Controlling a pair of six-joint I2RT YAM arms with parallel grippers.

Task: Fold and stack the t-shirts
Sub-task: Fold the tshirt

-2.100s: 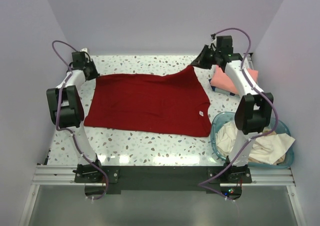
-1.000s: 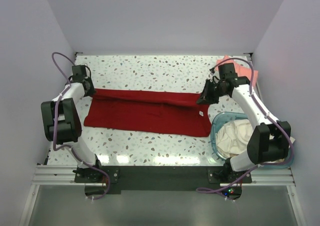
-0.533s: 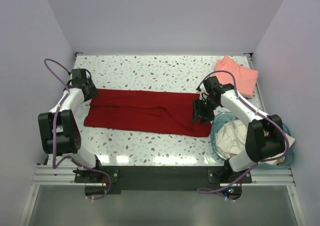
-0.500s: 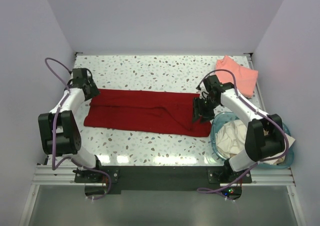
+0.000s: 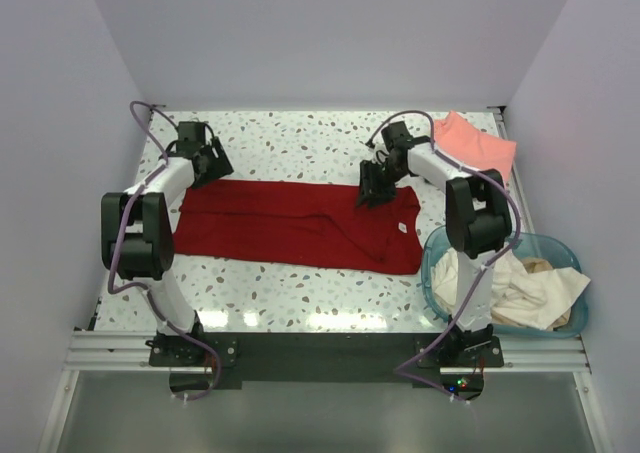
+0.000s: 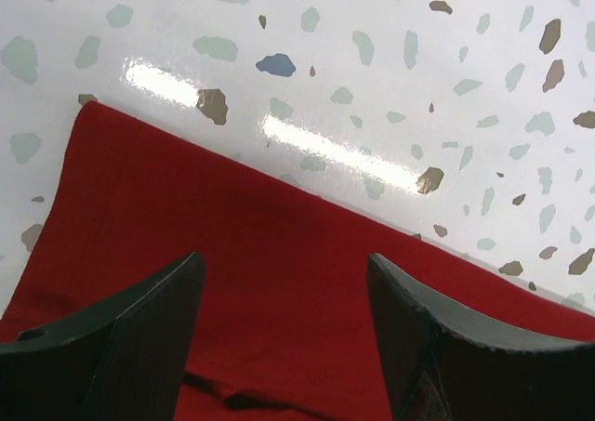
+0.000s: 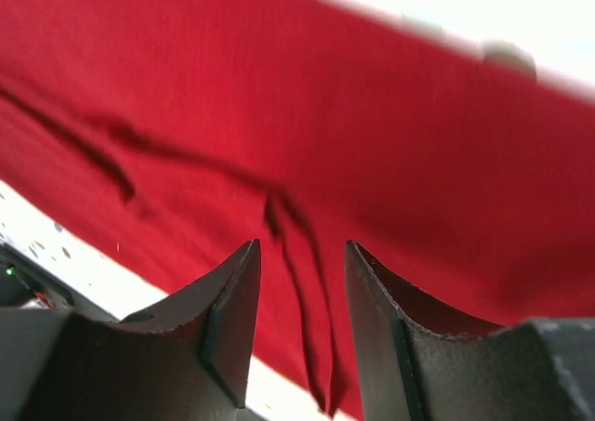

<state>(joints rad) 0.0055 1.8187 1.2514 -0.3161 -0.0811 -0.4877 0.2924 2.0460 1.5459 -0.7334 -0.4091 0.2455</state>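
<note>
The large dark red t-shirt (image 5: pixel 290 223) lies flat across the middle of the table as a long folded band, its white neck label (image 5: pixel 402 227) near the right end. My left gripper (image 5: pixel 207 163) hovers over the band's far left corner. In the left wrist view that gripper (image 6: pixel 282 263) is open wide over red cloth (image 6: pixel 232 254), holding nothing. My right gripper (image 5: pixel 372 186) hangs above the far right part of the band. In its own view it (image 7: pixel 302 246) is open over creased red cloth (image 7: pixel 372 114). A salmon-pink t-shirt (image 5: pixel 478 143) lies folded at the far right corner.
A translucent teal basket (image 5: pixel 430 263) stands at the near right with cream-white t-shirts (image 5: pixel 520 293) heaped in it. The speckled tabletop (image 5: pixel 300 138) shows beyond the red band and in front of it (image 5: pixel 300 293). Lilac walls close in three sides.
Both grippers have opened and let go of the red t-shirt, which now lies folded in half lengthwise. The left gripper moved right along the far edge; the right moved left and lower.
</note>
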